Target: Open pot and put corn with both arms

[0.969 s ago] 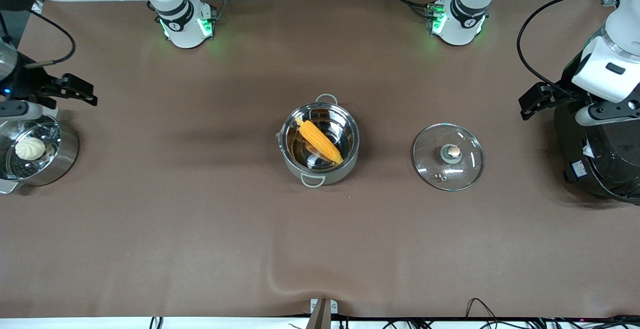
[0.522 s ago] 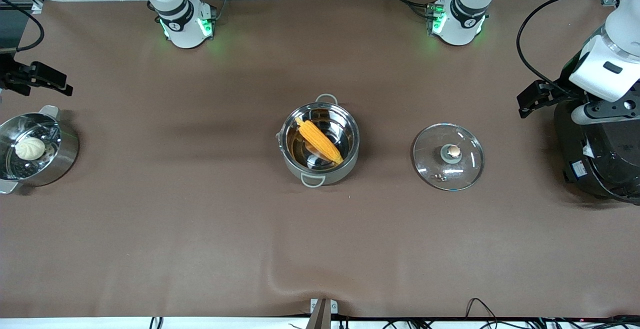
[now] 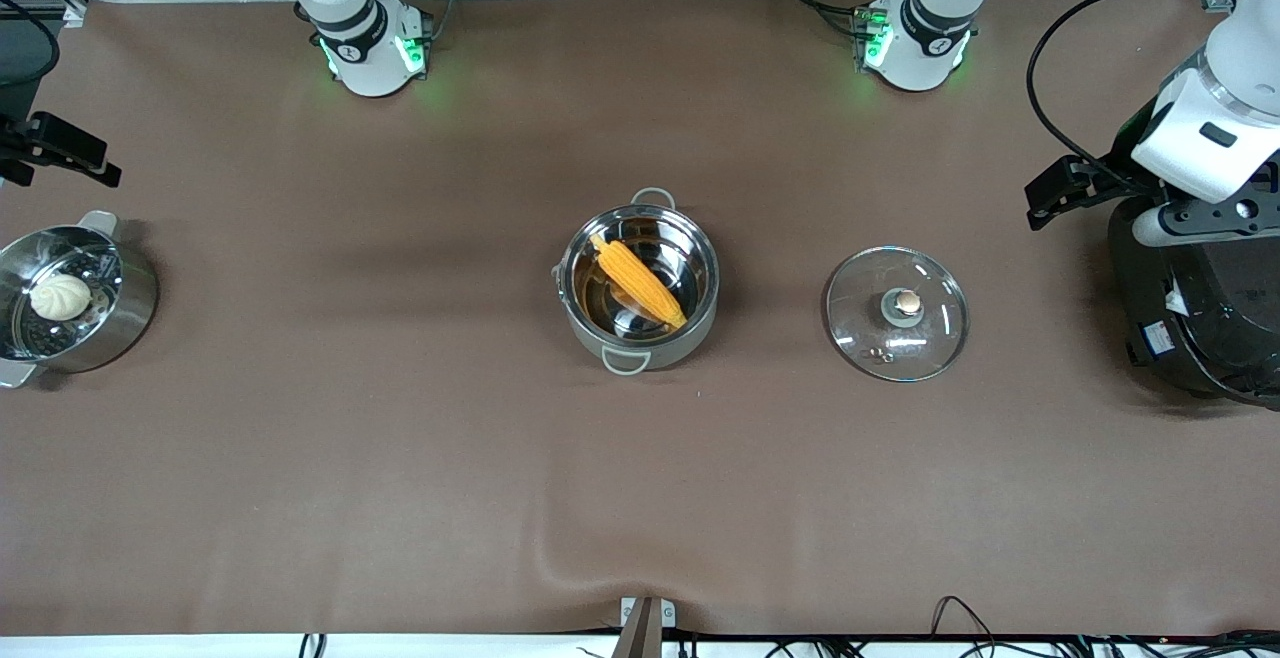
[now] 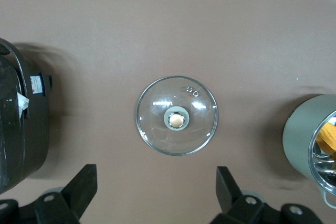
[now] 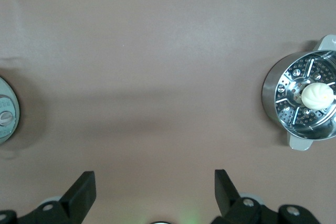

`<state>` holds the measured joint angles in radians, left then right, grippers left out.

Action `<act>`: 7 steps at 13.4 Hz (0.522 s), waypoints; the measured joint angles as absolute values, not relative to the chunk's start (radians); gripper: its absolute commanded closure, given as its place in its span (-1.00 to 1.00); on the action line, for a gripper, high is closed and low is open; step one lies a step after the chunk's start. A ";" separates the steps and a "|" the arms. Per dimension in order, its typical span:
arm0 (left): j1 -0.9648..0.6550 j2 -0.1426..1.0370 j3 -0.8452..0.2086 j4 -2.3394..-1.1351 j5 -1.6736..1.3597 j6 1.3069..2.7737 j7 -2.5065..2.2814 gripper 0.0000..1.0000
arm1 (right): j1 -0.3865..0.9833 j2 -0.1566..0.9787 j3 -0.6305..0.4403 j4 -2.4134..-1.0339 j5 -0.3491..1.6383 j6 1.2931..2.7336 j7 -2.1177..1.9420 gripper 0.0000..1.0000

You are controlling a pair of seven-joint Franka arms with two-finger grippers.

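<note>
The steel pot (image 3: 603,336) stands uncovered mid-table with the yellow-orange corn (image 3: 637,280) lying slantwise inside it. Its glass lid (image 3: 930,338) with the copper knob (image 3: 907,301) rests flat on the cloth beside it, toward the left arm's end. My left gripper (image 3: 1060,196) hangs open and empty over the cloth next to the rice cooker. In the left wrist view the left gripper (image 4: 156,170) is apart from the lid (image 4: 157,129), with the pot (image 4: 302,140) and the corn (image 4: 328,137) at the frame's edge. My right gripper (image 3: 60,150) is open and empty over the table's edge at the right arm's end; in its own view the right gripper (image 5: 153,174) is over bare cloth.
A steamer pot (image 3: 135,303) with a white bun (image 3: 60,296) sits at the right arm's end, seen as the steamer pot (image 5: 270,95) in the right wrist view. A big black rice cooker (image 3: 1200,328) stands at the left arm's end. The brown cloth has a ridge near the front edge (image 3: 600,548).
The right gripper has drawn back from beside the steamer pot toward the table's edge. The left gripper has shifted slightly. Pot, corn and lid have not moved.
</note>
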<state>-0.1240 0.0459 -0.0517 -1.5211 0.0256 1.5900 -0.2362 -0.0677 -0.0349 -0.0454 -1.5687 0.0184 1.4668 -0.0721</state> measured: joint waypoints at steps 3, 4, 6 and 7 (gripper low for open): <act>-0.124 0.046 -0.051 -1.521 0.026 1.583 -0.236 -1.00 | -0.068 -0.035 -0.045 -1.567 0.018 1.466 -0.072 -1.00; -0.124 0.046 -0.051 -1.521 0.026 1.581 -0.236 -1.00 | -0.068 -0.035 -0.045 -1.566 0.018 1.465 -0.072 -1.00; -0.124 0.046 -0.051 -1.521 0.026 1.580 -0.236 -1.00 | -0.068 -0.035 -0.045 -1.566 0.018 1.464 -0.073 -1.00; -0.124 0.046 -0.052 -1.521 0.026 1.578 -0.236 -1.00 | -0.068 -0.035 -0.045 -1.566 0.018 1.464 -0.073 -1.00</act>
<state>-0.1240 0.0459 -0.0518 -1.5211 0.0256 1.5782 -0.2362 -0.0677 -0.0349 -0.0454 -1.5664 0.0184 1.4638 -0.0728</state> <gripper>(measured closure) 0.000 0.000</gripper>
